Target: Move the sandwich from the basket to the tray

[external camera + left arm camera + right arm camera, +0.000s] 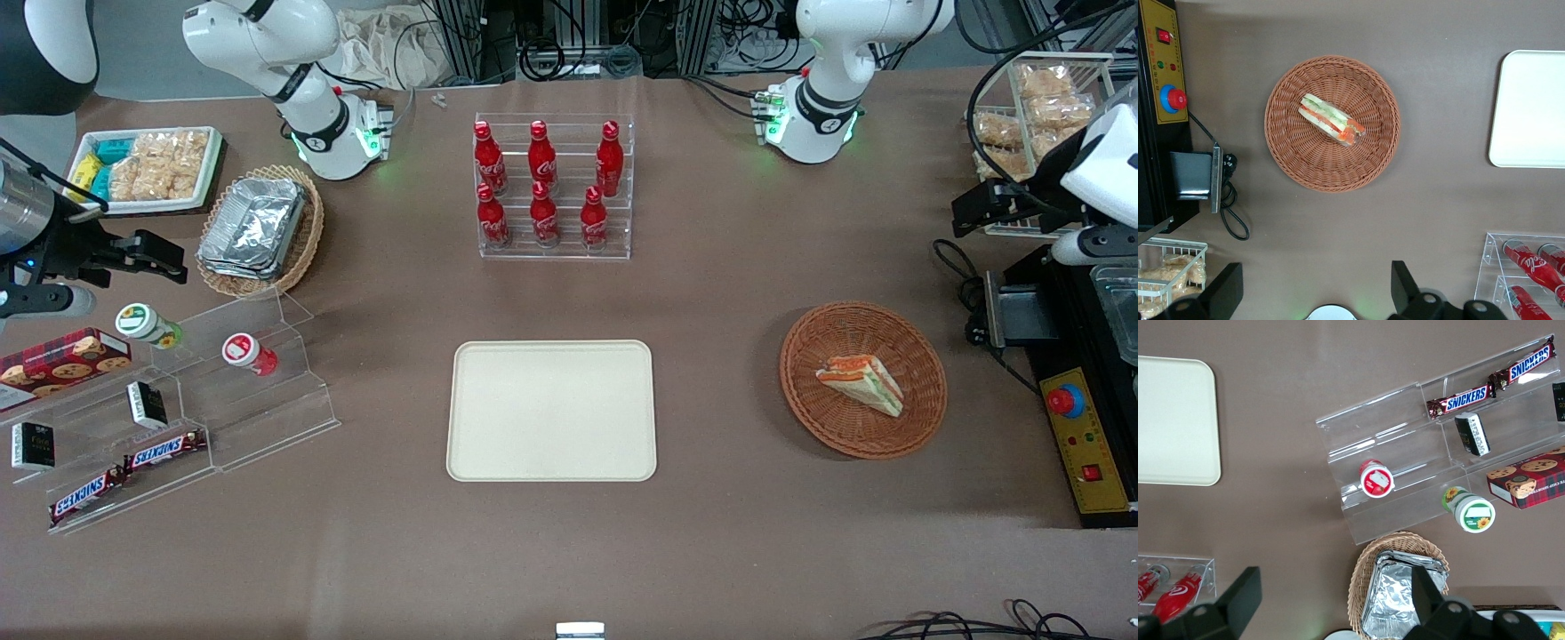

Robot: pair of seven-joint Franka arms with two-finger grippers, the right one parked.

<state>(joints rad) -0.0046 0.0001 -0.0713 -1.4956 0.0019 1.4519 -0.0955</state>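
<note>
the sandwich lies on its side near the middle of the reddish wicker basket, a clear-wrapped wedge of white bread with orange-red and green layers showing along its cut face. from the basket's centre its pointed end runs toward about 4 o'clock in the front view. i judge it light and soft, easy to crush, and the wrap probably slick, so i would take it across the two flat bread faces near the thick end, with only gentle closing. the basket looks light too and may slide if i drag against its rim.

my gripper hangs high above the table beside the basket, fingers spread wide and empty, nothing between them; the sandwich is well apart from it.

the cream tray sits bare at roughly 9 o'clock from the basket, well apart. the rack of red cola bottles stands farther from the front camera than the tray.
</note>
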